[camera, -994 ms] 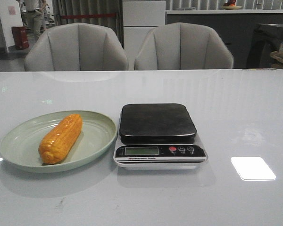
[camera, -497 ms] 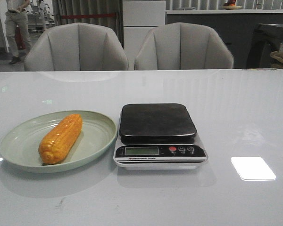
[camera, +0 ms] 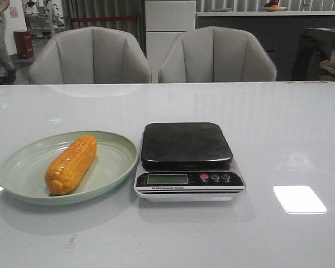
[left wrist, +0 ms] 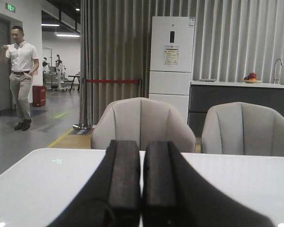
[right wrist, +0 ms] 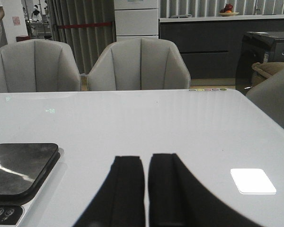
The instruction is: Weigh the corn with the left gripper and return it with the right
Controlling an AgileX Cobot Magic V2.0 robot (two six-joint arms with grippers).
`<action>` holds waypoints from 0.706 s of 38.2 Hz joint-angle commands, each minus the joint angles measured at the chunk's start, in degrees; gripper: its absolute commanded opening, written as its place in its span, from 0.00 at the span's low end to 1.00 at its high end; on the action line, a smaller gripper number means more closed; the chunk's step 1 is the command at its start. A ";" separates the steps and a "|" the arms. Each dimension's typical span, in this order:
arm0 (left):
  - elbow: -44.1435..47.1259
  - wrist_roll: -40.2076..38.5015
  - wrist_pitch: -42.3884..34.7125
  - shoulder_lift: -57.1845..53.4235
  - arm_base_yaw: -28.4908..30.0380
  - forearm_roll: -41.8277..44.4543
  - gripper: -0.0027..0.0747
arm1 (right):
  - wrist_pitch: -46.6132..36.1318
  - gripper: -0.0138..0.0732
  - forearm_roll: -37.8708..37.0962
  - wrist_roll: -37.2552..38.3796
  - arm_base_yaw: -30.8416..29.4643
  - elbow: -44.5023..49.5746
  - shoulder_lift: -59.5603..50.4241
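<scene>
The orange-yellow corn lies on a pale green plate at the table's left. A kitchen scale with a bare black platform stands just right of the plate; its corner shows in the right wrist view. Neither arm shows in the front view. My left gripper is partly open and empty, held over the white table, with the corn out of its view. My right gripper is partly open and empty, over the table to the right of the scale.
Two grey chairs stand behind the table's far edge. A bright light patch lies on the table at the right. A man walks in the background hall. A white fridge stands behind the chairs.
The corn, plate and scale have not moved. Only the man in the background has walked further left.
</scene>
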 commanded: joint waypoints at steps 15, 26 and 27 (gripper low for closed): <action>-19.54 -0.29 23.87 14.52 0.01 -2.56 0.18 | -4.84 0.38 -0.67 -0.43 -0.38 0.62 -1.11; -17.14 -0.29 23.76 14.83 -5.92 -1.94 0.18 | -4.84 0.38 -0.67 -0.43 -0.38 0.62 -1.11; -17.26 -0.29 23.90 15.16 -6.62 -1.44 0.19 | -4.84 0.38 -0.67 -0.43 -0.38 0.62 -1.11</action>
